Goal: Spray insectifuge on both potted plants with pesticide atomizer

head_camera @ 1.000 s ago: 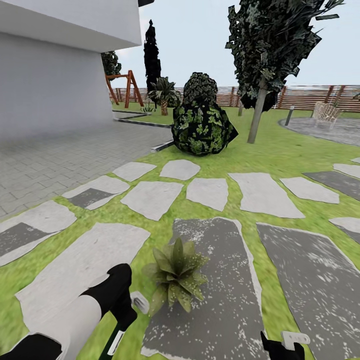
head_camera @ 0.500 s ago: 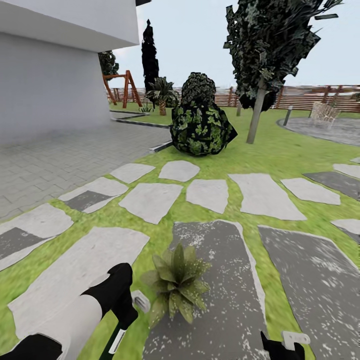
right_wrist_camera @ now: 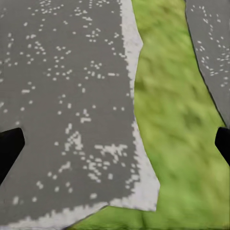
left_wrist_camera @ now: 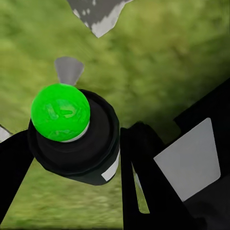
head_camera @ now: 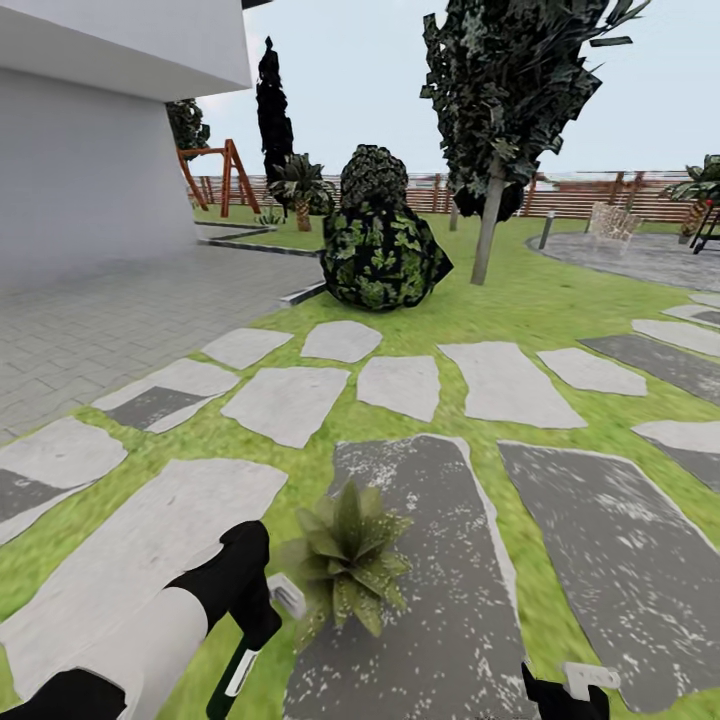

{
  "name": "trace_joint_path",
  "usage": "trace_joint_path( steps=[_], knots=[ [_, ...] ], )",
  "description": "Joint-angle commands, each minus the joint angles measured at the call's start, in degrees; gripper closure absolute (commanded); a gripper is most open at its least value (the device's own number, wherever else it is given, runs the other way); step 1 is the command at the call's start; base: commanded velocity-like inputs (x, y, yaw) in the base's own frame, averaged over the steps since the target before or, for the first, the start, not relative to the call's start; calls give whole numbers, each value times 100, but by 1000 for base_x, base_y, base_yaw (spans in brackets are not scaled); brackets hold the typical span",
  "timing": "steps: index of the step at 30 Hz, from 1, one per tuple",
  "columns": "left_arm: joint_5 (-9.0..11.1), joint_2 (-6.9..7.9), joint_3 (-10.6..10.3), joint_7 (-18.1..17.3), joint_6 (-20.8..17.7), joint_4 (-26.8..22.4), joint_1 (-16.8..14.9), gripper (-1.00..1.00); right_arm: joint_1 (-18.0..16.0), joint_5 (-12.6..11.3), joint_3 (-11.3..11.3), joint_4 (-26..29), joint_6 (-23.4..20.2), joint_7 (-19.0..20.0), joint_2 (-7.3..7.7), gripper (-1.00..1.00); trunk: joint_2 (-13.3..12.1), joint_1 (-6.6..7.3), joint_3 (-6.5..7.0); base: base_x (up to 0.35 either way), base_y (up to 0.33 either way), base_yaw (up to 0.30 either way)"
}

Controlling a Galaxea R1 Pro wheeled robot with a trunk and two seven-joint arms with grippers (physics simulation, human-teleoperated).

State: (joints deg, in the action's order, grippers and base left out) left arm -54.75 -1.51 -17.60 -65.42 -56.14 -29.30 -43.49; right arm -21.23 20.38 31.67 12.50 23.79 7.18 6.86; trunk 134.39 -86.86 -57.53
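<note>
My left gripper (head_camera: 243, 640) is shut on the pesticide atomizer (head_camera: 236, 672), low at the left of the head view. The bottle's white nozzle (head_camera: 287, 597) points toward a potted plant (head_camera: 350, 562), a low rosette of olive-green speckled leaves at the edge of a dark stone slab (head_camera: 425, 560), a short gap away. The left wrist view shows the atomizer (left_wrist_camera: 72, 139) from above, its green dot (left_wrist_camera: 60, 111) on top and black fingers (left_wrist_camera: 143, 163) on both sides. My right gripper (head_camera: 565, 692) hangs open and empty over slab and grass (right_wrist_camera: 116, 146).
This is the garden: lawn with grey stepping slabs (head_camera: 285, 402), a dark round bush (head_camera: 378, 245) and a tree (head_camera: 490, 190) ahead. A white house wall (head_camera: 90, 170) and paved area (head_camera: 120, 310) lie at the left. A brown slat fence (head_camera: 570, 198) closes the back.
The whole picture has slid to the left, so the camera has turned right. The arms, the held atomizer and the potted plant keep about the same places relative to each other.
</note>
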Motion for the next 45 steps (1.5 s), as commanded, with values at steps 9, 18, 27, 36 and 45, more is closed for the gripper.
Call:
trace_joint_path(
  steps=[9,18,27,36,45],
  knots=[
    [-53,-43,-2,-67,-34,-29,-57,100,-4,27,49,-2,21,38,0,-100,2,2,-5,-10,105,0],
    [-46,-23,-19,-68,-35,14,-9,100,-4,27,49,-2,21,38,0,-100,2,2,-5,0,0,0],
    [-42,-7,45,-34,-24,-4,47,100,-4,27,49,-2,21,38,0,-100,2,2,-5,70,19,0],
    [-38,-49,16,-25,-21,-23,33,100,-4,27,49,-2,21,38,0,-100,2,2,-5,183,82,-65],
    [-31,86,63,-24,-3,1,60,100,-4,27,44,-2,21,44,0,-100,2,2,-5,2,1,-228]
  ],
)
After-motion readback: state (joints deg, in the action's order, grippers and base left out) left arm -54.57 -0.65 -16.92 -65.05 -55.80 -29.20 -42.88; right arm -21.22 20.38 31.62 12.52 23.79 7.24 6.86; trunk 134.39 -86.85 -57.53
